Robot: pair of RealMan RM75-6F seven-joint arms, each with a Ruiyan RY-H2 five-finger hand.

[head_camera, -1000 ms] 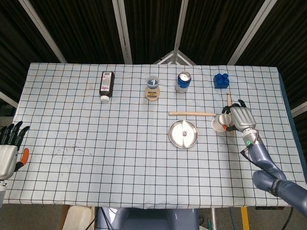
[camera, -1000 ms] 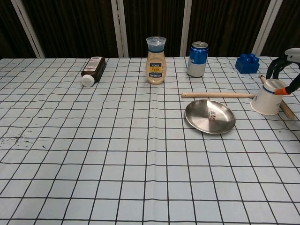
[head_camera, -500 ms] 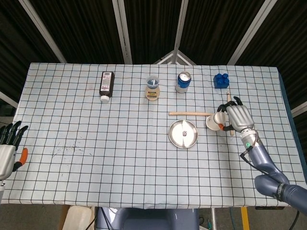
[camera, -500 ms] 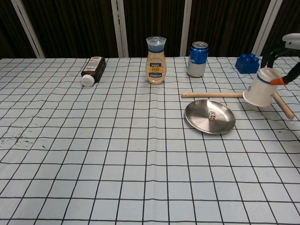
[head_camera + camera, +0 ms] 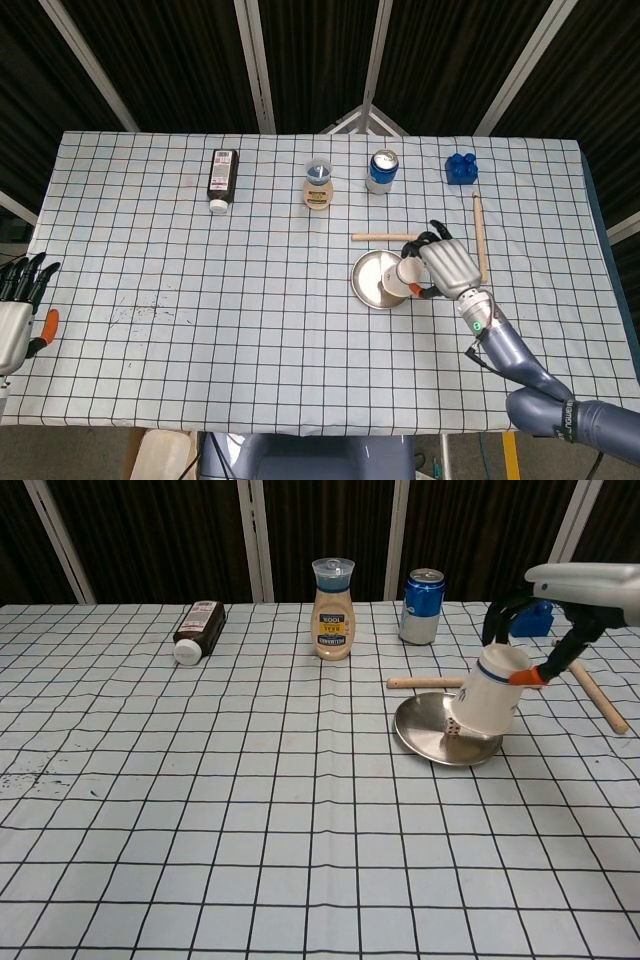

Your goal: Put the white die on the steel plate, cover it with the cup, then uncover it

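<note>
The steel plate [image 5: 372,280] [image 5: 425,725] lies right of the table's middle. My right hand [image 5: 447,267] [image 5: 570,595] holds a white paper cup [image 5: 411,273] [image 5: 487,690] mouth down and tilted, just above the plate's right part. In the chest view the white die [image 5: 451,730] peeks out at the cup's lower left rim on the plate; the head view hides it behind the cup. My left hand [image 5: 18,310] hangs open past the table's left edge, holding nothing.
Along the back stand a dark bottle lying flat [image 5: 222,178], a sauce bottle [image 5: 318,184], a blue can [image 5: 382,170] and a blue toy block [image 5: 460,167]. Two wooden sticks lie close by: one behind the plate [image 5: 378,237], one to the right [image 5: 479,235].
My right hand carried the cup leftward from beside the right-hand stick to over the plate; the cup now hides little of the die in the chest view. The left hand barely shifted.
</note>
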